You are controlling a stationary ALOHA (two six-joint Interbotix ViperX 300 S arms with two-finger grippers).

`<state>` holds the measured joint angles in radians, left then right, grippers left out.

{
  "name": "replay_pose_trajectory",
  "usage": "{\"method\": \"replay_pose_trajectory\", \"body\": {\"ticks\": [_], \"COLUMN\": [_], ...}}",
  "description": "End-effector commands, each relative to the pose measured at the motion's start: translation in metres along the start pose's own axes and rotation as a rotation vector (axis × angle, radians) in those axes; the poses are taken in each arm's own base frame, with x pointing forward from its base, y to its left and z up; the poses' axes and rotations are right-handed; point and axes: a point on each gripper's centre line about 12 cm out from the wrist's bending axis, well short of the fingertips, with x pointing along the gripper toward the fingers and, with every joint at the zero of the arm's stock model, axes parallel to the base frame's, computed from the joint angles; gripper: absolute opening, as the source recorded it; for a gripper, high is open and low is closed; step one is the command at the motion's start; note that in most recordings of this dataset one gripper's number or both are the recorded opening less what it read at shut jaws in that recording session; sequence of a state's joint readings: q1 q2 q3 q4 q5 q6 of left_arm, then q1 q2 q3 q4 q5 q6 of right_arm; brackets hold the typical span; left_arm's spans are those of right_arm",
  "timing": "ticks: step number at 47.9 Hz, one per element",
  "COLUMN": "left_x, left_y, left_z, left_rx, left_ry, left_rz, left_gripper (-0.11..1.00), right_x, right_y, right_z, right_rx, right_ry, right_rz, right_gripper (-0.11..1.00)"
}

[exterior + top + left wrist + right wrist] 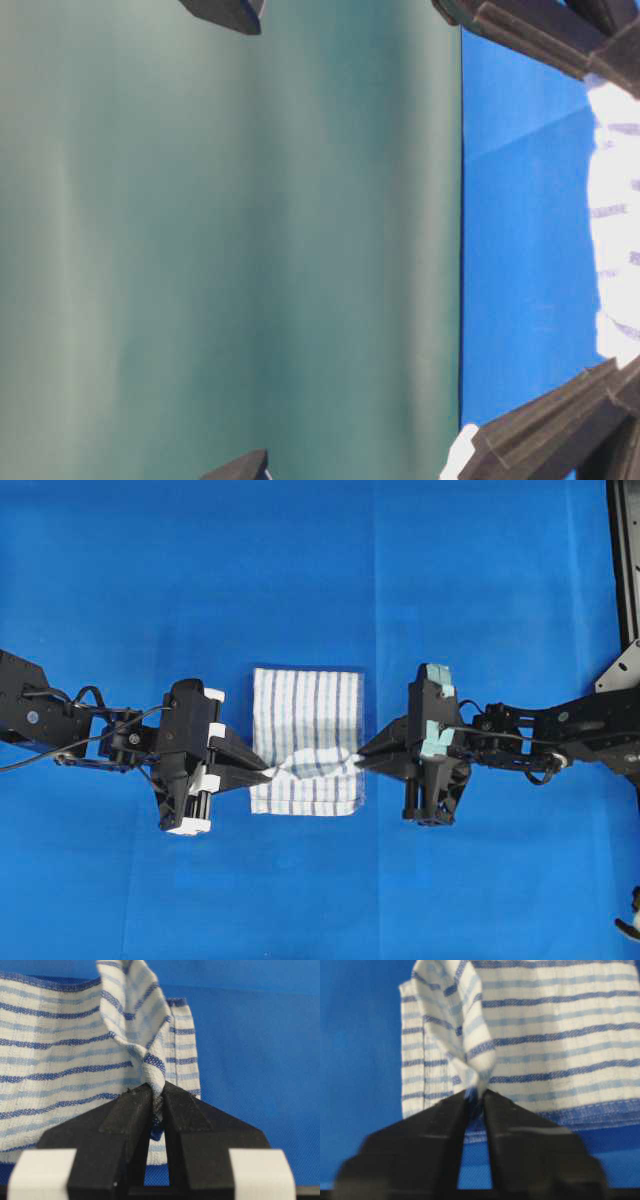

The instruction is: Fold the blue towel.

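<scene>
The blue towel (305,705), white with blue stripes, lies folded in the middle of the table. Its near edge is gathered into a twisted band between my two grippers. On the towel's left side, my left gripper (268,772) is shut on a bunched corner of the towel (60,1050), pinched at the tips (157,1092). From the right, my right gripper (360,755) has its tips close together on the towel's (560,1035) other gathered corner, which sits between them (475,1095). In the table-level view only a strip of the towel (618,200) shows at the right edge.
The plain blue table covering (480,580) spreads all around the towel. A metal frame (625,560) stands at the far right edge. A teal backdrop (230,240) fills most of the table-level view.
</scene>
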<state>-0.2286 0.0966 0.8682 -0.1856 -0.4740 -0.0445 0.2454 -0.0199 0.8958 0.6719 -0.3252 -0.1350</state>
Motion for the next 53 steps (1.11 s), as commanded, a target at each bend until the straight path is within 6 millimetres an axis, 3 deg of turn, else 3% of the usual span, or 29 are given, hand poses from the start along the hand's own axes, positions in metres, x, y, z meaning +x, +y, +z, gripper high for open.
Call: {"method": "replay_pose_trajectory", "body": {"ticks": [1, 7, 11, 14, 19, 22, 38, 53], "left_x": [-0.002, -0.002, -0.002, -0.004, -0.011, -0.018, -0.073, -0.124], "left_y": [-0.002, -0.003, -0.003, -0.004, -0.006, -0.007, -0.015, -0.004], "left_z": [0.008, 0.009, 0.013, 0.015, 0.021, 0.029, 0.072, 0.076], "left_rx": [-0.003, -0.016, -0.042, -0.051, -0.051, -0.051, -0.003, 0.044], "left_ry": [-0.025, -0.030, -0.039, -0.044, -0.058, -0.067, -0.128, -0.228], "left_rz": [-0.007, -0.007, -0.009, -0.012, -0.020, -0.026, -0.069, -0.061], "left_gripper": [0.04, 0.08, 0.27, 0.47, 0.80, 0.91, 0.88, 0.87], "right_x": [0.000, 0.000, -0.001, -0.002, -0.009, -0.015, -0.067, -0.131], "right_y": [0.007, 0.007, 0.007, 0.007, 0.010, 0.011, 0.017, -0.001], "right_z": [0.009, 0.009, 0.009, 0.011, 0.017, 0.022, 0.052, 0.064], "right_rx": [0.004, 0.007, 0.007, 0.005, 0.003, 0.000, -0.101, -0.193], "right_ry": [-0.024, -0.026, -0.029, -0.035, -0.055, -0.072, -0.184, -0.319], "right_rz": [0.018, 0.016, 0.017, 0.020, 0.034, 0.044, 0.120, 0.149], "right_gripper": [0.33, 0.66, 0.83, 0.87, 0.85, 0.84, 0.84, 0.84]}}
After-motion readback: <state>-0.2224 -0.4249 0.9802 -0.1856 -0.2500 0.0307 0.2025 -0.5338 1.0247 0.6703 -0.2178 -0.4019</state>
